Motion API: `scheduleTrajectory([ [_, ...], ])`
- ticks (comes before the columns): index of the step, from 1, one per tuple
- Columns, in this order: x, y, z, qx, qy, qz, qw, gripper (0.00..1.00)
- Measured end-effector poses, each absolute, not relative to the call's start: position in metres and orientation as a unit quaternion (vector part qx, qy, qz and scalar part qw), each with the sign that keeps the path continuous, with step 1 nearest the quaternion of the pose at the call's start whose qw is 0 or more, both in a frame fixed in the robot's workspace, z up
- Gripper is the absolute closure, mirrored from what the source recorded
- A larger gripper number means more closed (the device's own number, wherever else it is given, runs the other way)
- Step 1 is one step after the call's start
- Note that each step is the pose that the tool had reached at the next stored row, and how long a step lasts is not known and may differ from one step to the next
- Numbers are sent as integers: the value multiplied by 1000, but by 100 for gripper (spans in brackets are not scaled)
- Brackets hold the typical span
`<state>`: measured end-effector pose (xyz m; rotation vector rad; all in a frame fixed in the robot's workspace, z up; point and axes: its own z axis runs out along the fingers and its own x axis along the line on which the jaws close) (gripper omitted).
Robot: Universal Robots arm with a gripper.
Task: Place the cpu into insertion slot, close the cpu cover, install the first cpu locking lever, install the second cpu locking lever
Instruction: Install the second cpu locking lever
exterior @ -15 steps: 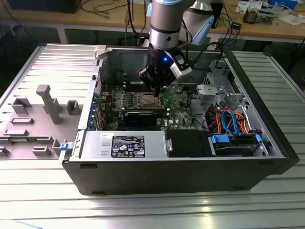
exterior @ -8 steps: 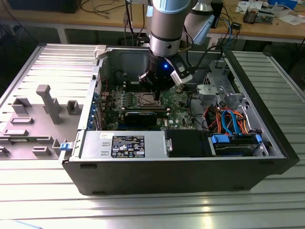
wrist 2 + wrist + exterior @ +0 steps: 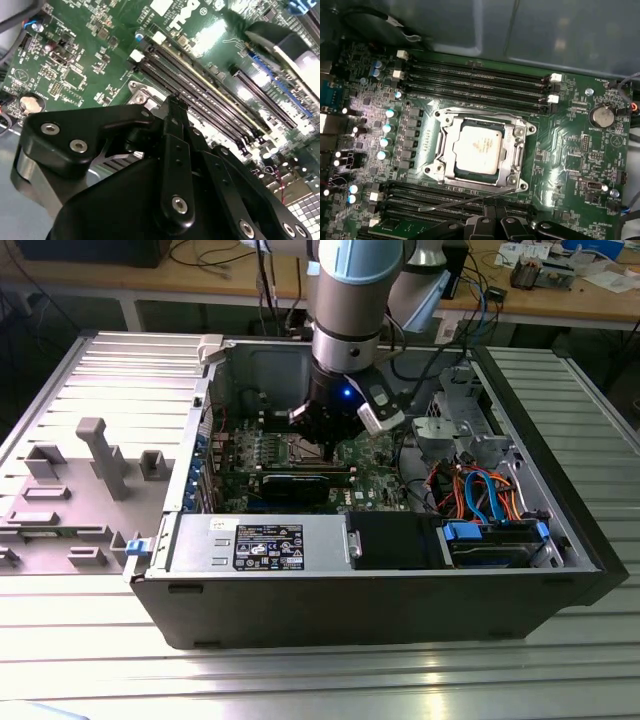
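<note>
**CPU seated, cover down, lever stage in hand**

The cpu [image 3: 476, 149] lies flat in the insertion slot [image 3: 440, 150], silvery top showing through the window of the cpu cover [image 3: 517, 147]. The cover looks lowered over it, so steps one and two read as done.

A thin wire locking lever [image 3: 465, 201] runs slantwise along the socket's edge on the gripper's side. It seems not yet tucked under its catch, so judged step is the first lever install.

In the first wrist view the gripper [image 3: 492, 220] sits just beside that lever; whether it touches can't be told. Its fingers look pressed together, pinching nothing, and the second wrist view [image 3: 172, 102] shows the same.

As a judgement, this step calls for a firm push down and sideways on a springy wire. A slip could put the tips on the memory slots [image 3: 480, 75] close by.

Containers: the open computer case [image 3: 380, 610] holds the green motherboard [image 3: 560, 150] far inside. The power supply [image 3: 260, 543] is along the near wall toward the exterior view's left. A black graphics card [image 3: 300, 485] lies between them, and coloured cables [image 3: 480, 490] sit at the exterior view's right. The arm reaches in from above, gripper [image 3: 325, 435] over the socket.
</note>
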<state>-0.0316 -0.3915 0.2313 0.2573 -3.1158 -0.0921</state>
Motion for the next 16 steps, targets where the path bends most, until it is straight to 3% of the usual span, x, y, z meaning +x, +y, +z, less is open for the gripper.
scheduleTrajectory([
  [4,-42,-392,230,82,-996,-43,6,89],
  [16,-71,-395,220,82,-996,-45,6,89],
])
